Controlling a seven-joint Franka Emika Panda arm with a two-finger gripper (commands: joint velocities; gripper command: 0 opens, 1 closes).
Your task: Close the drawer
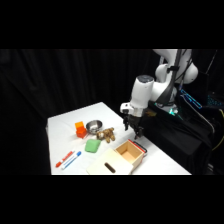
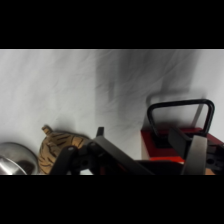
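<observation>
I am holding the gripper (image 1: 136,131) just above the open drawer's (image 1: 130,151) red front edge; whether it is clenched I cannot tell.

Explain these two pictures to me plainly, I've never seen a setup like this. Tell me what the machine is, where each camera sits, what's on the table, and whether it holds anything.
The white machine is a robot arm; its tool hangs over a white table. One camera watches from the side; the other rides on the wrist, looking past the tool.

On the table: a wooden box with its drawer pulled open, an orange block, a green block, a metal bowl, a striped toy and markers. The tool holds nothing that I can see.
</observation>
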